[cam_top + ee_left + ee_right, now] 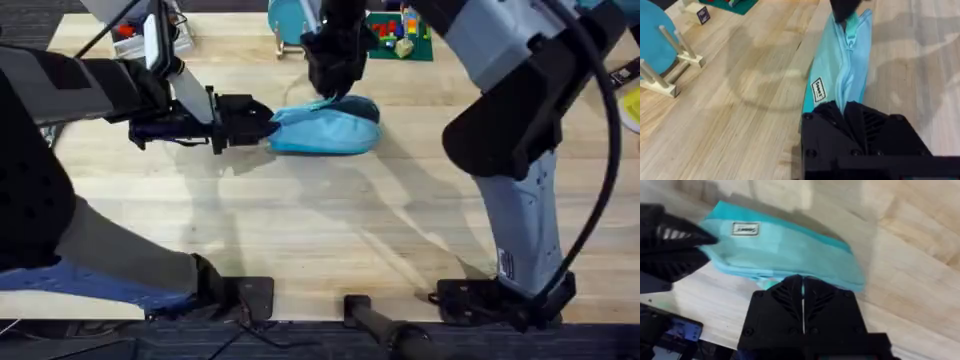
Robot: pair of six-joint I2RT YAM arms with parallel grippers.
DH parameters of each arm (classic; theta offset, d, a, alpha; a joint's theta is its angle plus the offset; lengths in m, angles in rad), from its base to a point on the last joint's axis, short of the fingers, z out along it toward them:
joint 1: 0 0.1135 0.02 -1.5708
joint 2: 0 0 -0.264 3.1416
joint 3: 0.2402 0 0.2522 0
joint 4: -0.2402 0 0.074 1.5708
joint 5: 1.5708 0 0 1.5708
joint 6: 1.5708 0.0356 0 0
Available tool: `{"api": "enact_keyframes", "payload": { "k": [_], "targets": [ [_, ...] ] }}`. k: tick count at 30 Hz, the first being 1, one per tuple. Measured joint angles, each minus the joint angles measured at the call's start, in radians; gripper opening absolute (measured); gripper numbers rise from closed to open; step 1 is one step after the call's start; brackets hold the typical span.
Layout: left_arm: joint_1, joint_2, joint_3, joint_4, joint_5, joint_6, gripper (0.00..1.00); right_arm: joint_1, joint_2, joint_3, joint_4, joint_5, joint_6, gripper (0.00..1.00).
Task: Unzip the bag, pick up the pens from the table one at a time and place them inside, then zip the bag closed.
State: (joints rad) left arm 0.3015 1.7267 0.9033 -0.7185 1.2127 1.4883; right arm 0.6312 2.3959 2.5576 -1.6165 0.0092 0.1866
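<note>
Pinching: light blue soft fabric pencil pouch (327, 130), lying on the pale plank wooden tabletop (330, 240) toward the far middle, clamped at its near-left end by the black left gripper (262, 124).
Right gripper (335, 90): fingers pressed together, seemingly on the teal zipper tab (769, 283) at the pouch's top seam; exact hold hard to confirm.
Step in hand: judged to be working the zipper along the seam; open or closed state not clear.
Doing it well: keep the left end anchored and taut, draw the tab straight along the seam, avoid lifting the cloth.
Pens: none on the bare planks, perhaps already inside.
Edges: round blue disc on a wooden stand (660, 55) just behind the pouch.
Open room: broad bare planks toward the bases.
</note>
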Motion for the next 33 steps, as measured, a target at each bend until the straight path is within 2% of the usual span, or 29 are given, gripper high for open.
{"api": "enact_keyframes", "payload": {
  "k": [9,20,33],
  "targets": [
    [0.030,0.000,-0.001,0.000,-0.038,0.000,0.042,-0.124,0.000,0.000,0.000,0.055,-0.004,0.033],
    [0.030,0.000,-0.001,0.000,-0.040,0.000,0.042,-0.117,0.000,0.000,0.000,0.083,-0.014,0.033],
    [0.030,0.000,-0.001,0.000,-0.040,0.000,0.042,-0.209,0.000,0.000,0.000,0.119,-0.020,0.033]
  ]
}}
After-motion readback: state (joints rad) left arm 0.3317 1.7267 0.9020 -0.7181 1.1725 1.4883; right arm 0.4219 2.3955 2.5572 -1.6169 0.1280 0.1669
